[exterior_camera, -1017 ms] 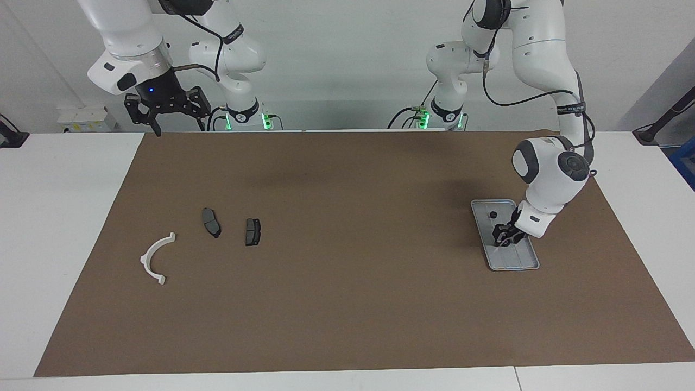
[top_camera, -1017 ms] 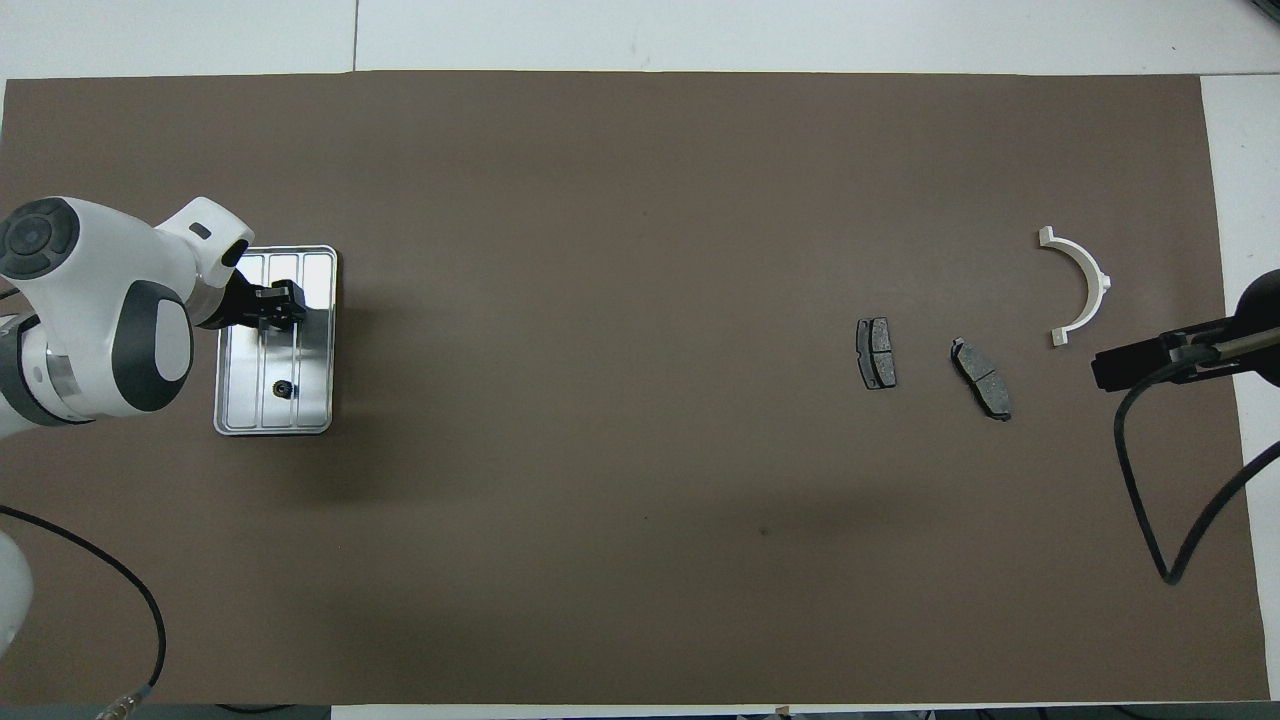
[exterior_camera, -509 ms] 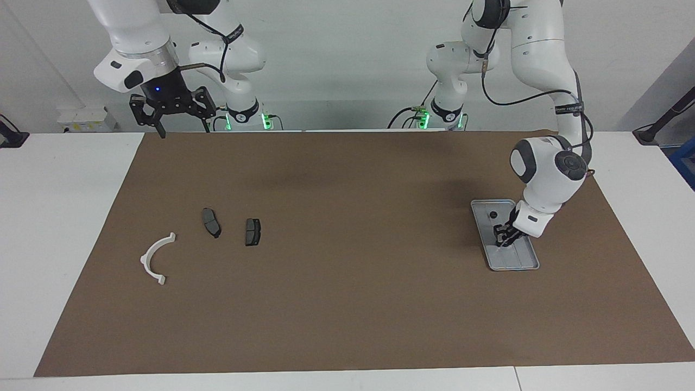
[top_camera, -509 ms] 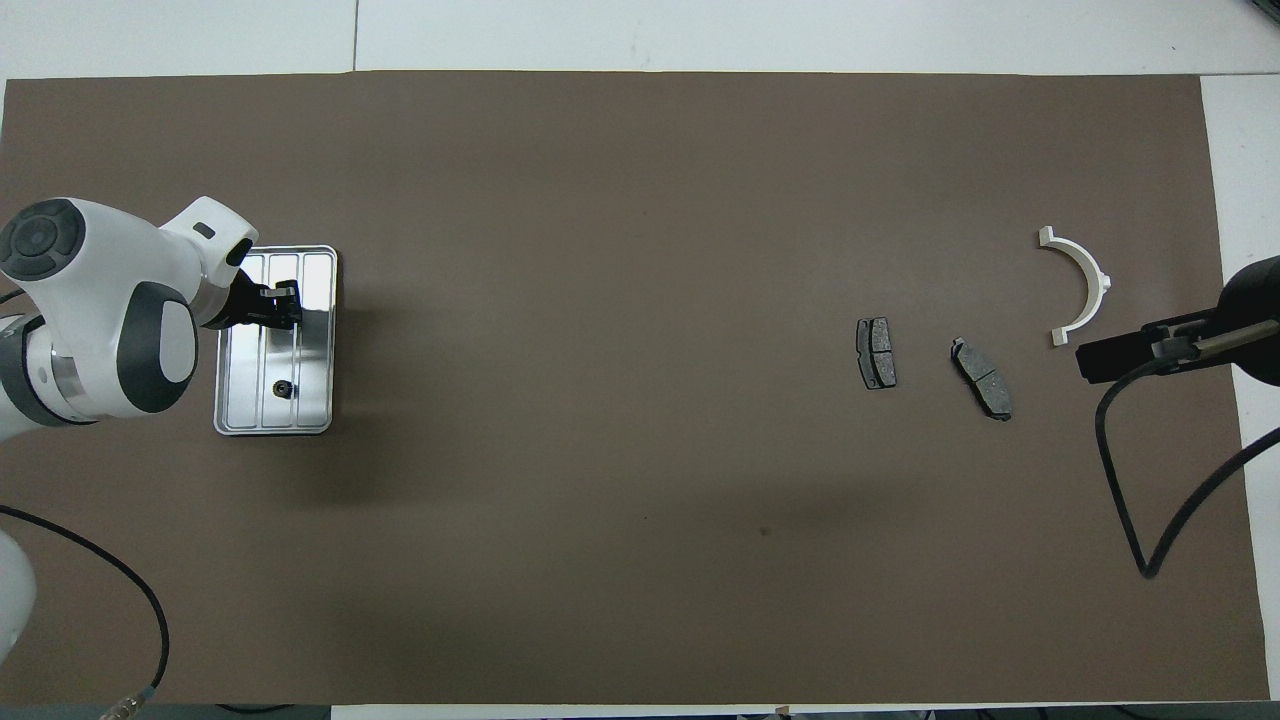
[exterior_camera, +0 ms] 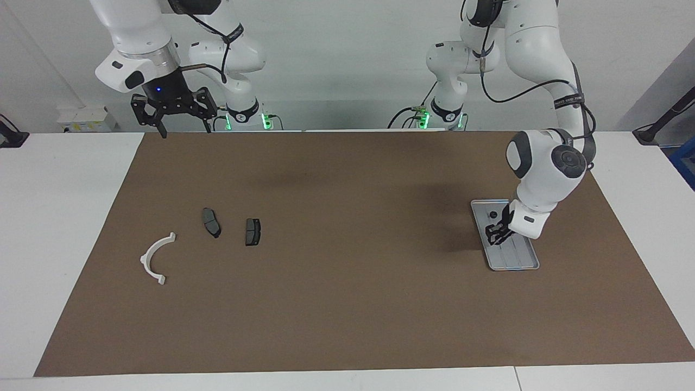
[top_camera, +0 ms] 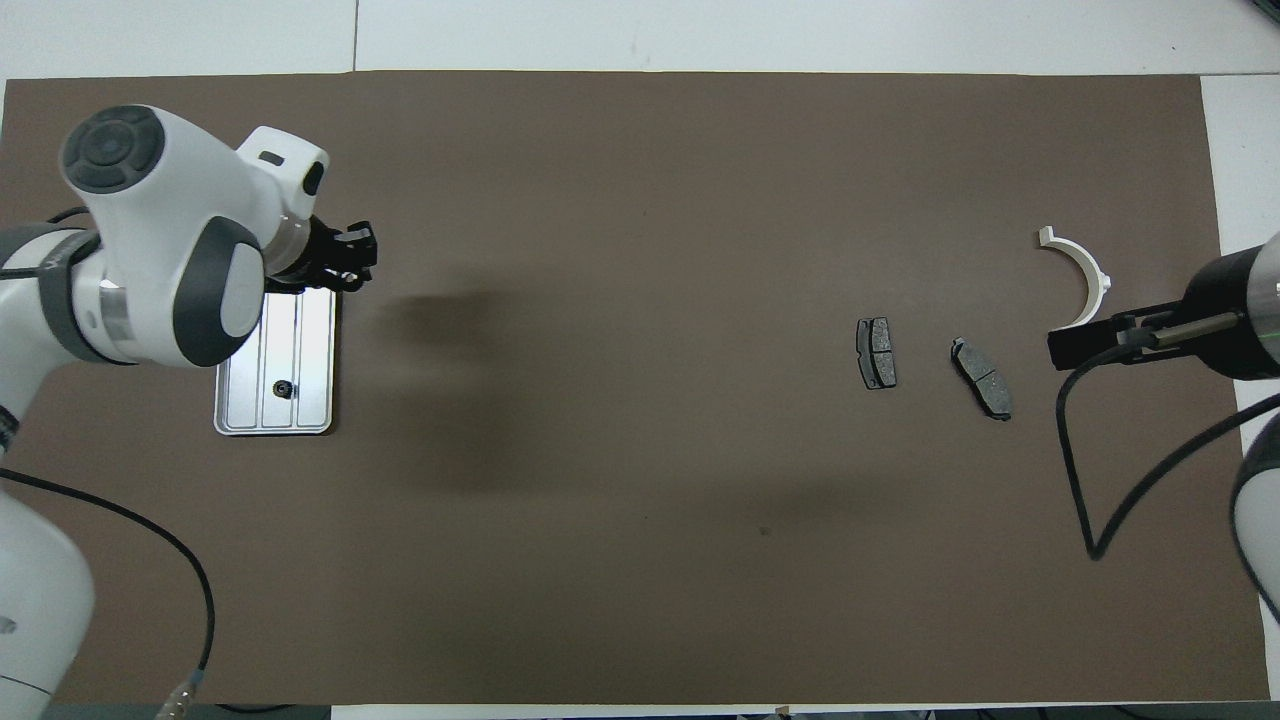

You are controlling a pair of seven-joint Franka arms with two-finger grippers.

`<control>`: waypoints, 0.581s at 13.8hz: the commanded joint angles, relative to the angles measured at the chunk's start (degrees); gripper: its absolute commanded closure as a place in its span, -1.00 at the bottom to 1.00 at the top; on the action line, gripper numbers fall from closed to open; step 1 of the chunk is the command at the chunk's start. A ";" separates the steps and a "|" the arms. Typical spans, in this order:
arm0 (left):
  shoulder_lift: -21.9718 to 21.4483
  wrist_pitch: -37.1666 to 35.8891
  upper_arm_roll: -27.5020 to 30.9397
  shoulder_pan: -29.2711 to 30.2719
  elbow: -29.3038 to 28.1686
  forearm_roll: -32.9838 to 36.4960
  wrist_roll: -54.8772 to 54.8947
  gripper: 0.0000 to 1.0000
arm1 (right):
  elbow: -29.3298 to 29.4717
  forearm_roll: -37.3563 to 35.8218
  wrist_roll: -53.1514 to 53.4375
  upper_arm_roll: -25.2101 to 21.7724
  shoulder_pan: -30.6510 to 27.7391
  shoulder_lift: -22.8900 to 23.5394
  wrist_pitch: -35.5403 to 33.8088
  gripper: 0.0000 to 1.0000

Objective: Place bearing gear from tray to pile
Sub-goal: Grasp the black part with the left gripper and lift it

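**Item: left gripper rising off the tray; catch unclear**

- Change: a second ago the left gripper point(exterior_camera: 495, 234) was working low in the tray point(exterior_camera: 518, 259). It is now hanging raised just past the tray's edge, at the corner away from the robots, with the wrist lifted and turned. I judge the pick attempt to be over and the carry toward the pile to be starting.
- Jaws, left: whether they are closed, or gripping anything, cannot be told.
- Task's thing: a small dark part point(exterior_camera: 493, 214), probably a bearing gear, is lying in the tray at the end nearer the robots. It is apart from the left jaws and untouched.
- Pile: two dark pads point(exterior_camera: 212, 222) and a white arc point(exterior_camera: 155, 258) are resting toward the right arm's end of the counter point(exterior_camera: 59, 228), well apart from the tray.
- Right gripper point(exterior_camera: 184, 129): it is waiting with its jaws spread open, high over the right arm's end of the counter.
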 commanded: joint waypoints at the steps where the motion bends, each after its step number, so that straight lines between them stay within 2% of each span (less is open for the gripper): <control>1: 1.43 2.13 1.03 -7.54 0.74 -0.08 -11.64 0.99 | -5.63 2.38 4.56 0.00 1.66 0.63 6.52 -1.00; 5: 4.86 7.50 1.29 -16.34 0.13 0.18 -21.50 0.99 | -6.25 5.46 9.66 0.00 2.89 5.64 11.19 -1.00; 8: 4.96 8.99 1.29 -17.32 -2.24 0.44 -21.78 0.99 | -7.57 5.47 11.34 0.00 2.98 7.05 12.77 -1.00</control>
